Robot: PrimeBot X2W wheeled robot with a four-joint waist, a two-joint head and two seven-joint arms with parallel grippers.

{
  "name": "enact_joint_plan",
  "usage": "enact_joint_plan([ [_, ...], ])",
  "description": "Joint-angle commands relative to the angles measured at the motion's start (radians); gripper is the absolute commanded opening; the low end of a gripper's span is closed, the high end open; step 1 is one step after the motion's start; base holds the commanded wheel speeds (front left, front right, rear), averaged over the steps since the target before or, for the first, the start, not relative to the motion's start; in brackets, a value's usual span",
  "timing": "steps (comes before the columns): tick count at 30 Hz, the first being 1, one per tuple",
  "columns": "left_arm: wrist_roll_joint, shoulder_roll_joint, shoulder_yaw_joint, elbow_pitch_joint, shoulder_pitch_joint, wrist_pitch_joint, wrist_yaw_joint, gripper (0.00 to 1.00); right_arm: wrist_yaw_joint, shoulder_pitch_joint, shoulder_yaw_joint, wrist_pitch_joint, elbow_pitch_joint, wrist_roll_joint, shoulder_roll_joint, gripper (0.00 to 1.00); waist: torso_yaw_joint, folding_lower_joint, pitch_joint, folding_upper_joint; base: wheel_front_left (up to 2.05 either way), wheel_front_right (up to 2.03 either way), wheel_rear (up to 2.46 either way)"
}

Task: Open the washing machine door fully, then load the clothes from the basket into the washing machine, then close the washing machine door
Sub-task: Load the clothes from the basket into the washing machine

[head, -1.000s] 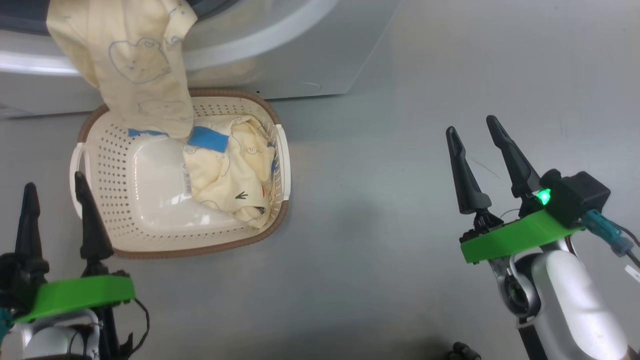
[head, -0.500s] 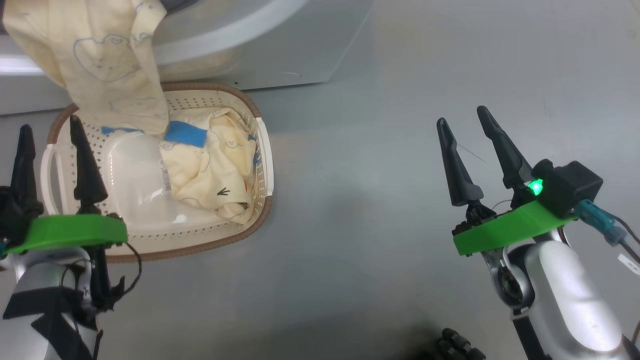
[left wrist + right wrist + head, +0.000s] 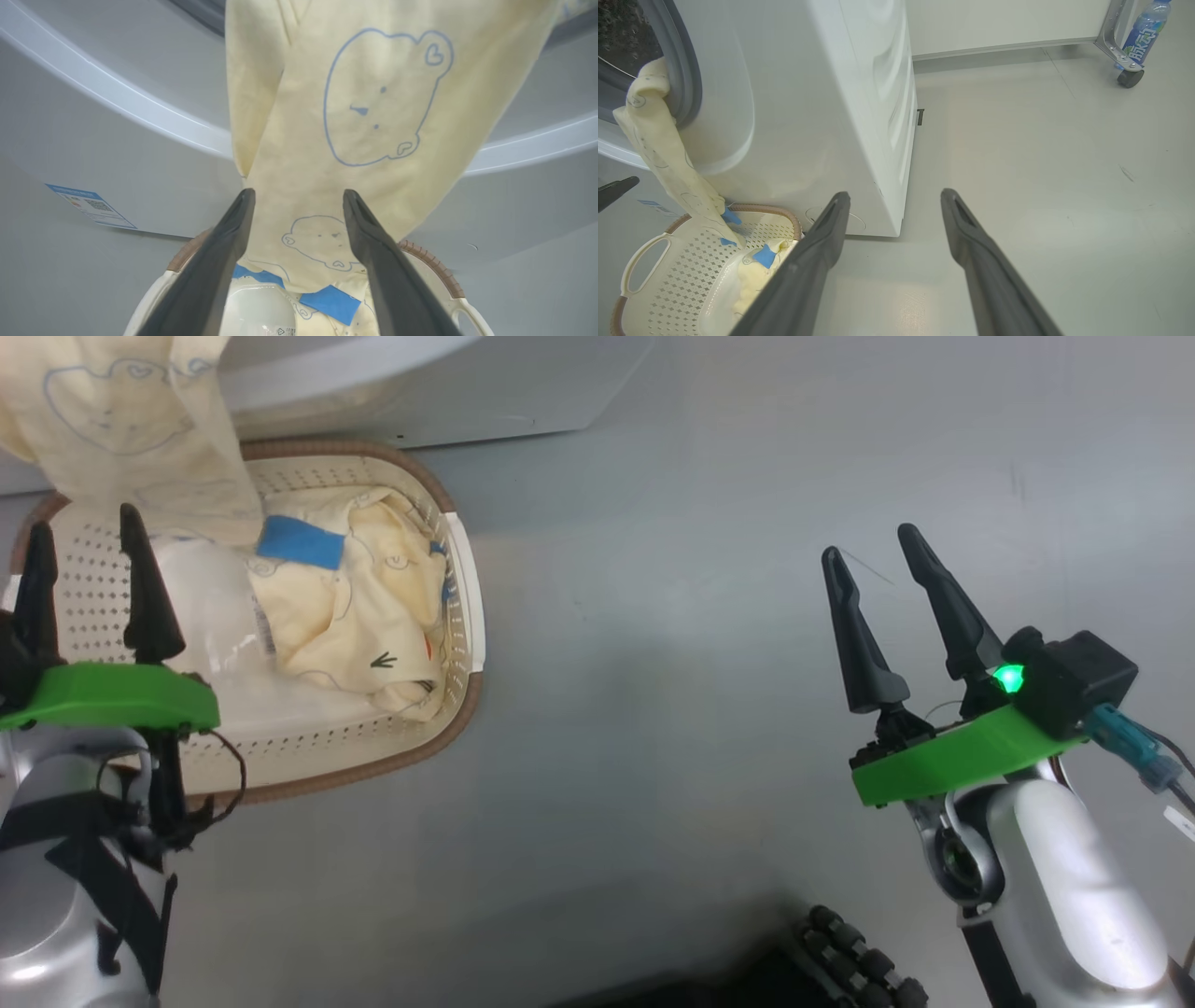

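**Two garments not yet fully loaded; both claws apart and empty**

Your washing machine [image 3: 822, 93] stands on the grey floor [image 3: 653, 709]. In the right wrist view its drum mouth is uncovered and ringed by the grey gasket [image 3: 686, 70].

One long cream garment [image 3: 364, 116] with blue bear outlines hangs out over the gasket's lower edge. It runs down the machine's white front, and its lower end reaches into the basket [image 3: 373, 765]. The basket sits on the floor right against the foot of the machine, one white handle [image 3: 467, 597] turned towards the open floor.

Inside it, a second cream garment [image 3: 355, 607] lies bunched against the side nearer the right arm. It has a blue patch [image 3: 299, 543] at its top edge. The other half of the basket floor is bare.

Your left claw [image 3: 84, 523] hovers over the basket's far side, fingers spread wide and holding nothing. In its own wrist view they frame the lower part of the hanging garment, and you cannot tell whether they brush the cloth.

Your right claw [image 3: 870, 543] is also spread and empty. It hangs over bare floor, well apart from the basket, and points past the machine's corner.

A blue label sticker [image 3: 91, 205] sits low on the machine's front. Far off across the floor, a drinks bottle [image 3: 1143, 30] stands beside a wheeled frame.
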Motion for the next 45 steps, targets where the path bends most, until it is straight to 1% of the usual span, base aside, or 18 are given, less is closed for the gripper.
enact_joint_plan([
  [1, -0.002, 0.027, 0.039, -0.008, -0.016, -0.006, -0.008, 1.00, -0.003, -0.002, 0.011, -0.007, -0.032, -0.009, -0.008, 1.00, 0.000, -0.0001, 0.023, 0.0000, 0.00, 0.00, 0.00],
  [5, 0.008, 0.009, 0.057, 0.044, -0.068, -0.007, -0.037, 1.00, -0.003, 0.000, 0.008, -0.007, -0.045, -0.021, -0.009, 1.00, 0.005, -0.0001, 0.067, 0.0000, 0.00, 0.00, 0.00],
  [10, 0.019, -0.016, 0.081, 0.077, -0.111, -0.007, -0.073, 1.00, -0.003, -0.004, -0.003, -0.007, -0.056, -0.028, -0.016, 1.00, 0.015, -0.0001, 0.102, 0.0000, 0.00, 0.00, 0.00],
  [16, 0.040, -0.048, 0.112, 0.078, -0.158, -0.007, -0.110, 1.00, -0.003, -0.009, -0.007, -0.007, -0.061, -0.036, -0.017, 1.00, 0.030, -0.0001, 0.131, 0.0000, 0.00, 0.00, 0.00],
  [23, 0.067, -0.059, 0.120, 0.095, -0.215, -0.007, -0.146, 1.00, -0.003, -0.020, -0.002, -0.007, -0.059, -0.037, -0.016, 1.00, 0.036, -0.0001, 0.148, 0.0000, 0.00, 0.00, 0.00],
  [31, 0.078, -0.050, 0.123, 0.159, -0.292, -0.007, -0.160, 1.00, -0.003, -0.027, 0.002, -0.007, -0.061, -0.036, -0.015, 1.00, 0.034, -0.0001, 0.162, 0.0000, 0.00, 0.00, 0.00],
  [41, 0.045, -0.036, 0.113, 0.246, -0.401, -0.007, -0.164, 1.00, -0.003, -0.031, 0.006, -0.007, -0.057, -0.030, -0.012, 1.00, 0.027, -0.0001, 0.174, 0.0000, 0.00, 0.00, 0.00],
  [42, 0.043, -0.032, 0.107, 0.252, -0.409, -0.007, -0.164, 0.75, -0.003, -0.031, 0.006, -0.007, -0.056, -0.029, -0.012, 1.00, 0.026, -0.0001, 0.174, 0.0000, 0.00, 0.00, 0.00],
  [43, 0.039, -0.030, 0.104, 0.253, -0.418, -0.007, -0.164, 0.46, -0.003, -0.032, 0.007, -0.007, -0.056, -0.029, -0.011, 1.00, 0.026, -0.0001, 0.174, 0.0000, 0.00, 0.00, 0.00],
  [44, 0.035, -0.028, 0.101, 0.255, -0.425, -0.007, -0.165, 0.36, -0.003, -0.032, 0.007, -0.007, -0.055, -0.028, -0.011, 1.00, 0.026, -0.0001, 0.174, 0.0000, 0.00, 0.00, 0.00],
  [45, 0.030, -0.024, 0.096, 0.256, -0.432, -0.007, -0.165, 0.21, -0.003, -0.033, 0.007, -0.007, -0.055, -0.027, -0.010, 1.00, 0.026, -0.0001, 0.174, 0.0000, 0.00, 0.00, 0.00],
])
